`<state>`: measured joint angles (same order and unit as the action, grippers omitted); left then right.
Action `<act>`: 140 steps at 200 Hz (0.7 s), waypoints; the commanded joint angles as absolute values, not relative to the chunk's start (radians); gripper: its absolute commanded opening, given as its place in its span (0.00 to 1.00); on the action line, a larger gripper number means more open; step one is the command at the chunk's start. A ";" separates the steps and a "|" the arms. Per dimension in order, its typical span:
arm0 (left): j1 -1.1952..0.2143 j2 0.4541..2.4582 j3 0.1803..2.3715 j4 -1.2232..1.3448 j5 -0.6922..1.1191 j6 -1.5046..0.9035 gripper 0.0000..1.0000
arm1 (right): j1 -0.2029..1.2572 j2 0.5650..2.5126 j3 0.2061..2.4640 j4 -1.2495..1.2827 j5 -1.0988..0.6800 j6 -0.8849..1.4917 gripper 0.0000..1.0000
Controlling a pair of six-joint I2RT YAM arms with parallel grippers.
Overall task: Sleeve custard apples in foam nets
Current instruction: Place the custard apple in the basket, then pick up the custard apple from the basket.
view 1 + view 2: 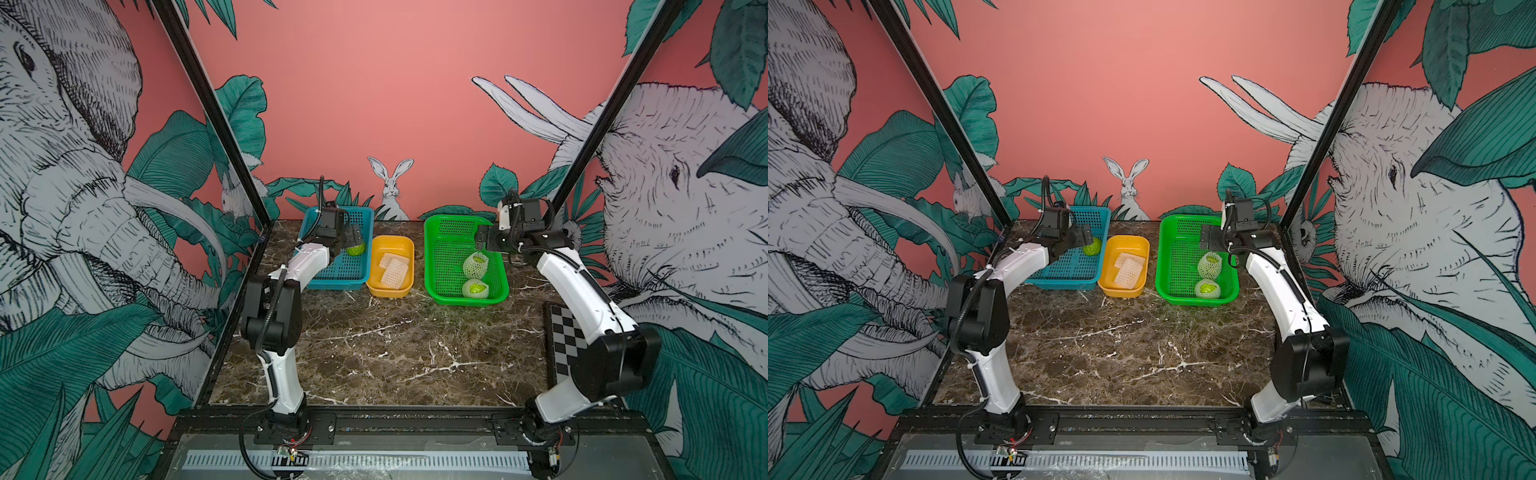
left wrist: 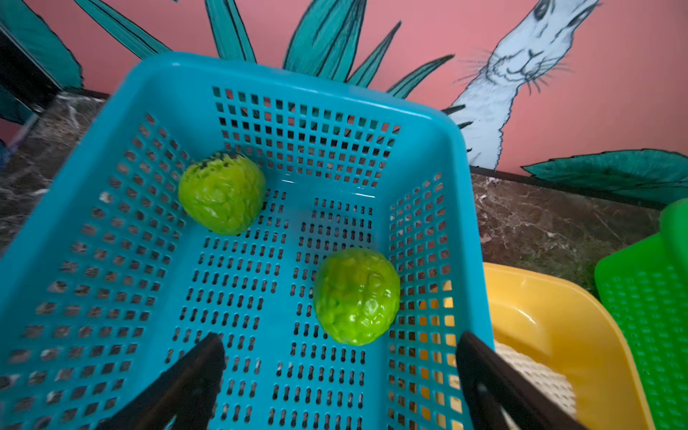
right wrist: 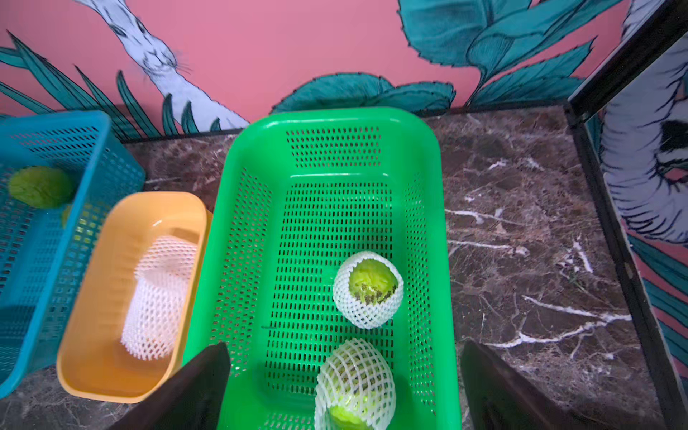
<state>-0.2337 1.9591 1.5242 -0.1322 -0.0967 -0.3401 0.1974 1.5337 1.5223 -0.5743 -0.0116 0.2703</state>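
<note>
The brown marble surface (image 1: pixel 395 353) spreads beneath both claws. The green basket (image 3: pixel 335 119) stands under the right claw (image 3: pixel 344 346), whose jaws gape wide and grip nothing. The blue basket (image 2: pixel 260 67) stands under the left claw (image 2: pixel 340 340), which is just as wide and just as empty. The smaller yellow tub (image 1: pixel 376 266) sits between the two claws, just beside the blue basket.

Two fruits lie bare in the blue basket. The near custard apple (image 2: pixel 356 296) is just ahead of the left claw, in line with the gap between its fingers. The far custard apple (image 2: pixel 222 193) is farther ahead, close to the basket's back wall.

Two more lie in the green basket. The first netted custard apple (image 3: pixel 355 383) is almost beneath the right claw. The second netted custard apple (image 3: pixel 368 288) is just ahead of it, with green skin showing through the sleeve's open end.

The spare foam nets (image 3: pixel 160 298) lie overlapping in the yellow tub, off the right claw's side toward the left claw.
</note>
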 commanded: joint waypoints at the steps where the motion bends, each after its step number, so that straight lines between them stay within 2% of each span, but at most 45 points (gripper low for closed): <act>1: -0.221 2.013 1.607 -0.161 -0.010 -0.390 0.99 | 0.195 1.441 1.446 -0.486 -0.029 0.279 0.99; 89: -0.203 2.182 1.689 -0.170 0.053 -0.428 0.95 | 0.195 1.296 1.222 -0.450 -0.010 0.285 0.99; 140: -0.198 2.214 1.686 -0.154 0.033 -0.422 0.87 | 0.195 1.218 1.147 -0.497 -0.029 0.311 0.99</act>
